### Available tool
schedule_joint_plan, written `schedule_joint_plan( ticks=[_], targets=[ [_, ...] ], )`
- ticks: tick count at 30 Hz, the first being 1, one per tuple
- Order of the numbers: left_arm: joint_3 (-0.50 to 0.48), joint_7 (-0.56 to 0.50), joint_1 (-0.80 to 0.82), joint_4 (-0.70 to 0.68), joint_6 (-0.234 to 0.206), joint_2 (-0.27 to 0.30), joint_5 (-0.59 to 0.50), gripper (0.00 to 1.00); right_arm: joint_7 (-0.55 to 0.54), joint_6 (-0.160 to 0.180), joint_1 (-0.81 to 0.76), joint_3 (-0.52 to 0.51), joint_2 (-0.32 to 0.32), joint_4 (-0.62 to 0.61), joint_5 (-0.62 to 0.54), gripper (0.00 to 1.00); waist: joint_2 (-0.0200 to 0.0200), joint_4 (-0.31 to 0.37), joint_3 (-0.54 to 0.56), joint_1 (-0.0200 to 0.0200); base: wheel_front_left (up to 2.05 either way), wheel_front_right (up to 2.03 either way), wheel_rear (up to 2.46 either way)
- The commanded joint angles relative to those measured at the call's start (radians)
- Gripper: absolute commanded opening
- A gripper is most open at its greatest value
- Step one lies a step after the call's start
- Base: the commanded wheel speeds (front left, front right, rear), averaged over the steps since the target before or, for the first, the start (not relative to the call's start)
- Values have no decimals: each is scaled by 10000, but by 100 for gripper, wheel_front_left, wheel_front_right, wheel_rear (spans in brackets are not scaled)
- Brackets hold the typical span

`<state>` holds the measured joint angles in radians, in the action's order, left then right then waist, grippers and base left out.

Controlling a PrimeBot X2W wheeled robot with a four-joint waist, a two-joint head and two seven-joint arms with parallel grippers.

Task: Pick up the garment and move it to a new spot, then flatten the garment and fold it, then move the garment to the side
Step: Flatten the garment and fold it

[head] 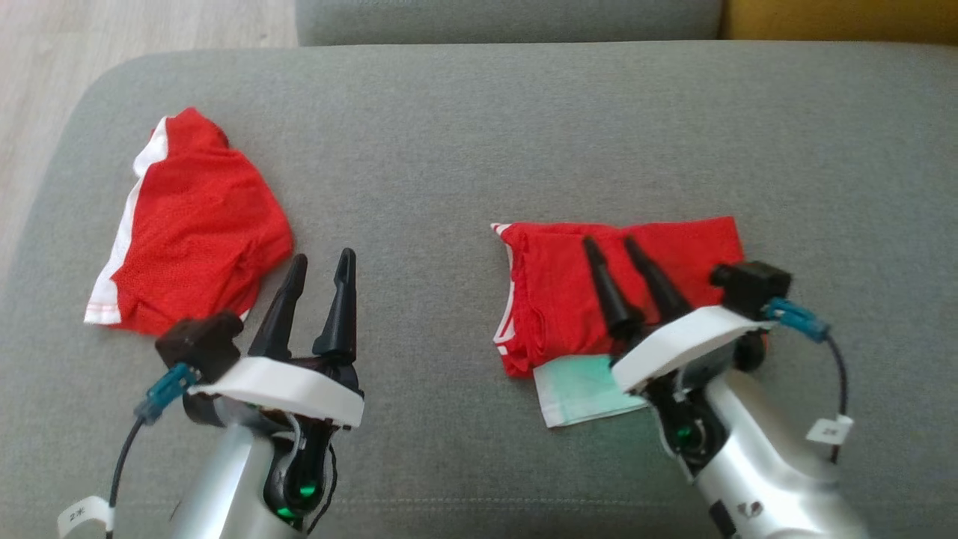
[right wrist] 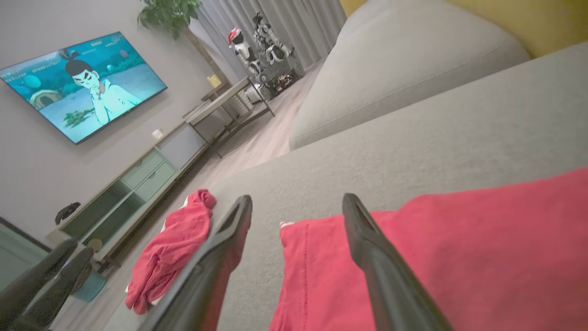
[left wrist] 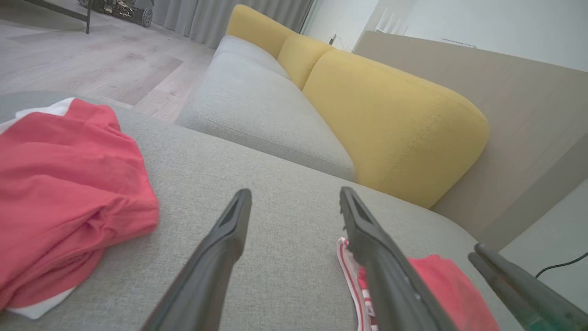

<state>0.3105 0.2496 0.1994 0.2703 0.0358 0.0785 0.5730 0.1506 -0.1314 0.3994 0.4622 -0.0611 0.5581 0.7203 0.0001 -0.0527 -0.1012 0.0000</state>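
A folded red garment (head: 554, 299) with white trim lies on the grey cushion at the right, also seen in the right wrist view (right wrist: 459, 257) and the left wrist view (left wrist: 441, 280). My right gripper (head: 610, 241) hovers just over it, open, with nothing between its fingers (right wrist: 296, 198). A second red garment (head: 194, 224) with a white side stripe lies crumpled at the left (left wrist: 59, 184) (right wrist: 170, 253). My left gripper (head: 323, 256) stands open beside its right edge, empty (left wrist: 294, 193).
A pale green cloth (head: 584, 389) sticks out from under the folded garment's near edge. The grey cushion (head: 479, 135) stretches wide between the two garments. Yellow backrests (left wrist: 390, 115) rise beyond, and wooden floor (head: 45, 90) lies off the left edge.
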Motion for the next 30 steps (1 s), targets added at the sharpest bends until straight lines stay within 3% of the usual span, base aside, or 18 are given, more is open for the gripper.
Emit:
schedule_joint_plan(
  ticks=[1, 8, 16, 22, 30],
  targets=[
    [-378, 122, 271, -266, 39, 22, -111, 100, 145, 7, 441, 13, 108, -303, -72, 100, -1, 61, 36, 0, 0, 0, 0],
    [-408, 122, 182, -313, 48, -19, -196, 100, -19, 7, 366, -1964, 107, -886, -1966, 100, -1, 406, 199, 0, 0, 0, 0],
    [-393, 122, 154, -458, 108, -51, -252, 100, -488, 7, -769, -3667, -460, -2947, -4749, 100, -1, 637, 167, 0, 0, 0, 0],
    [-331, 122, 106, -288, 142, -113, -223, 100, -228, 7, -1956, -4662, -382, -3733, -5430, 100, -1, 674, 237, 0, 0, 0, 0],
    [-523, 122, -161, -237, 382, -196, -507, 100, 205, 7, -2636, -4885, -196, -3981, -5951, 100, -1, 788, 298, 0, 0, 0, 0]
  ],
)
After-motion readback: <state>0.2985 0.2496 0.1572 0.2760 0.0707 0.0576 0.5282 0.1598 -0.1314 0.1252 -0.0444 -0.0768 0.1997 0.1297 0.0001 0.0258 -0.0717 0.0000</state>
